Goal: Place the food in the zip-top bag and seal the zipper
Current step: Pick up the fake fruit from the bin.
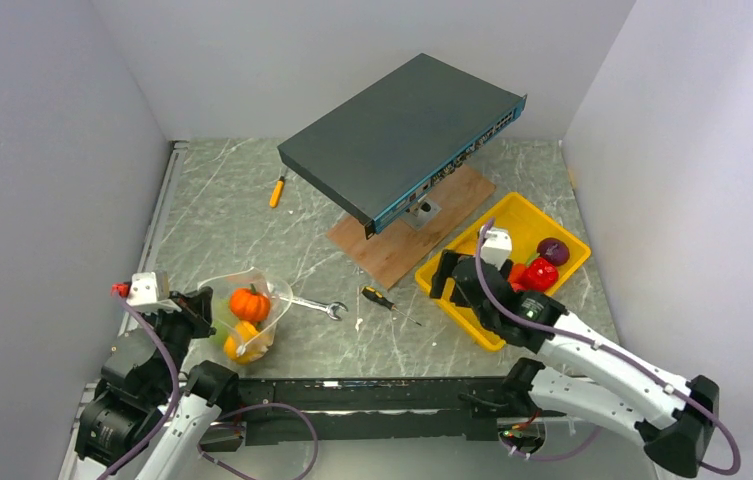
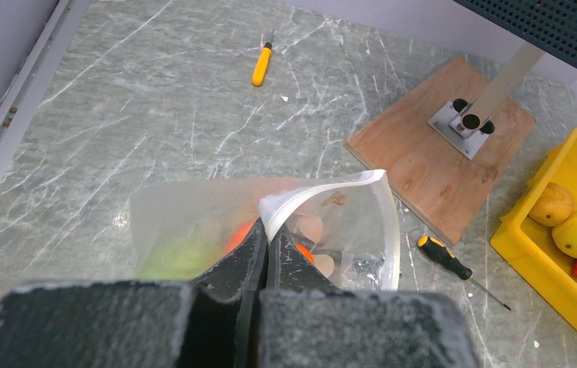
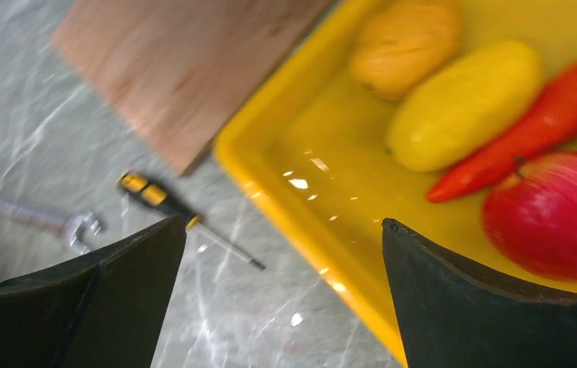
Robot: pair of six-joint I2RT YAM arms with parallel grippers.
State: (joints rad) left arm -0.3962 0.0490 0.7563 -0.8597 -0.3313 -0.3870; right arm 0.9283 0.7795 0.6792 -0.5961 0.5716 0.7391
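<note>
**Q:** Step in hand?

**A:** Loading, partway by my judgement. The zip-top bag (image 1: 242, 322) hangs from the left tool, with a pumpkin (image 1: 249, 302) already inside. More food (image 3: 553, 211) sits in the yellow tray (image 3: 323, 153).

**Q:** Tools?

**A:** The left tool (image 2: 263, 244) is clamped on the zipper (image 2: 323, 186), lifting the mouth open. The right tool (image 3: 283, 230) is spread wide and empty above the tray's near rim, touching nothing.

**Q:** Next move?

**A:** Likely a reach forward and down onto the food in the tray (image 3: 461, 103). Sealing is not yet due.
</note>
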